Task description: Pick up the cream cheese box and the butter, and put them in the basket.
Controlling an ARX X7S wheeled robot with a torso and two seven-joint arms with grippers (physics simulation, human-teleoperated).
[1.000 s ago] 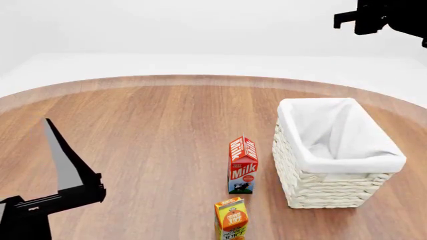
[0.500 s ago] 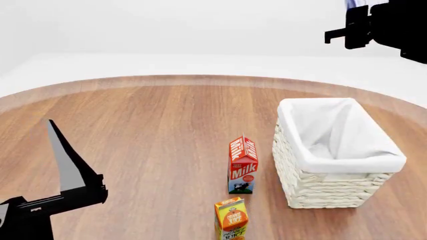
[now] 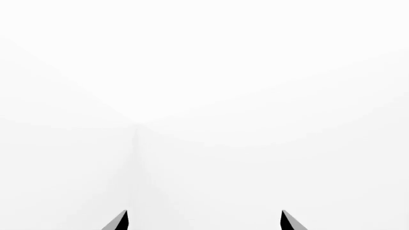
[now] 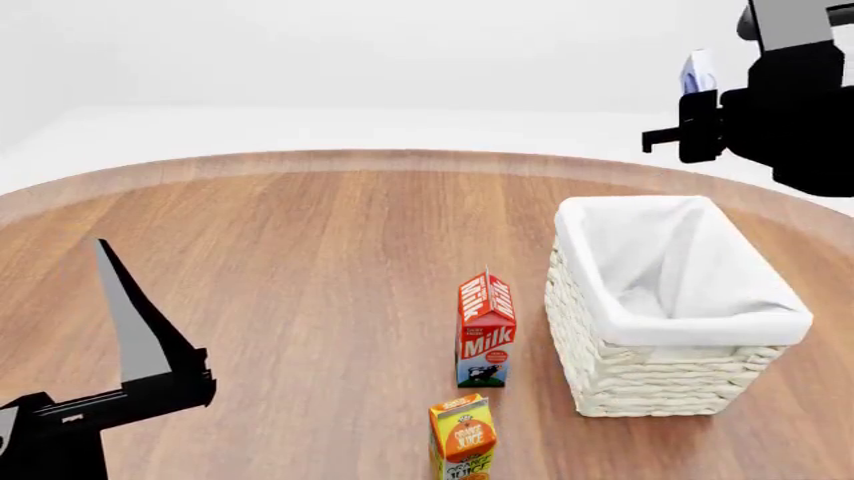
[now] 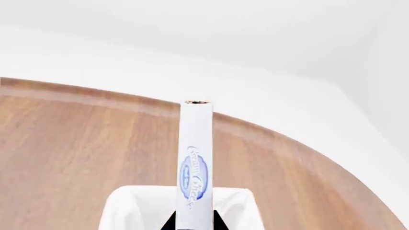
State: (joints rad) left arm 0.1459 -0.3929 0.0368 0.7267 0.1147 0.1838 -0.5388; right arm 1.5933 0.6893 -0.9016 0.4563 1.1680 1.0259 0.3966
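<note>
Round wooden worktop (image 4: 267,260) under inspection. Right claw (image 4: 701,105) raised high above the far right edge of the worktop, just beyond the basket's far rim, closed on the cream cheese box (image 5: 195,163); box seen edge-on in the right wrist view, clamped between the two dark finger tips (image 5: 169,224), blue oval label facing the camera, its far end pointing out over the worktop's curved edge. Only a small white-and-blue sliver of the box (image 4: 695,72) visible in the head view, above the claw body. Basket (image 4: 627,375) standing upright near the right edge of the worktop, white liner folded over its rim, interior showing only cloth where visible; in the right wrist view, basket rim (image 5: 121,201) directly below the held box. Red milk carton (image 4: 486,328) upright just beside the basket's left wall, not touching. Orange juice carton (image 4: 462,438) upright nearer the front edge, close to the milk carton, partly cut off by the frame. Left claw (image 3: 204,221) low over the near left part of the worktop, fingers spread well apart, nothing between them; left wrist view showing only blank white background beyond the two tips. Butter not located in any view.
</note>
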